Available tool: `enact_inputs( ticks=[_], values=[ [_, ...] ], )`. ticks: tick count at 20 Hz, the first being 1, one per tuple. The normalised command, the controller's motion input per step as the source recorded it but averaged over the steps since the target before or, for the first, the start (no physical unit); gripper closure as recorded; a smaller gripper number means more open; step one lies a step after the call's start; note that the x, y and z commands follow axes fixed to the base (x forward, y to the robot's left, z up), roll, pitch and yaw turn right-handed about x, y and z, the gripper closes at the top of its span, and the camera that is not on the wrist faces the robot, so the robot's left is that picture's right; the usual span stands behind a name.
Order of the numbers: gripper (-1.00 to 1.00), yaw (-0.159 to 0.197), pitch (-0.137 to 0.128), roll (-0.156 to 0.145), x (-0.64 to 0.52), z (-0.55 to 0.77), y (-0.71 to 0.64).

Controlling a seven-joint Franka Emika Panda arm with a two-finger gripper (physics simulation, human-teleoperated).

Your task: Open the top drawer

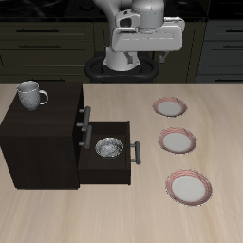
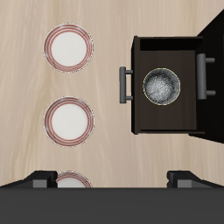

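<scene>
The dark cabinet (image 1: 38,142) stands on the table. Its top drawer (image 1: 80,118) is shut, with its grey bar handle (image 1: 85,117) against the front; the handle also shows in the wrist view (image 2: 206,74). The lower drawer (image 1: 119,163) is pulled out, with a grey metal bowl (image 1: 110,147) inside; this drawer (image 2: 144,122) and its bowl (image 2: 162,85) show in the wrist view too. My gripper (image 1: 144,55) hangs high above the table near the robot base, well back from the cabinet. In the wrist view my gripper (image 2: 112,179) is open and empty, jaws wide apart.
A white mug (image 1: 31,94) stands on the cabinet top. Three pink-rimmed plates (image 1: 169,106), (image 1: 177,140), (image 1: 188,186) lie in a row beside the open drawer. They show in the wrist view (image 2: 69,47), (image 2: 69,121), (image 2: 70,179).
</scene>
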Motion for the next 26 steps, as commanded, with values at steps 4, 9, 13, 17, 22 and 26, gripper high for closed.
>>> enact_inputs(
  ticks=[4, 9, 13, 17, 22, 26],
  values=[
    [-1.0, 0.009, 0.013, -0.051, 0.24, 0.02, 0.11],
    [-1.0, 0.009, -0.003, -0.057, 0.24, 0.05, 0.06],
    [-1.0, 0.047, -0.03, -0.109, 0.33, -0.02, 0.03],
    [-1.0, -0.001, 0.016, -0.082, 0.2, -0.13, -0.01],
    [-1.0, 0.044, -0.007, -0.1, 0.22, -0.13, -0.01],
    [-1.0, 0.066, -0.009, -0.151, 0.16, -0.16, -0.03]
  ],
)
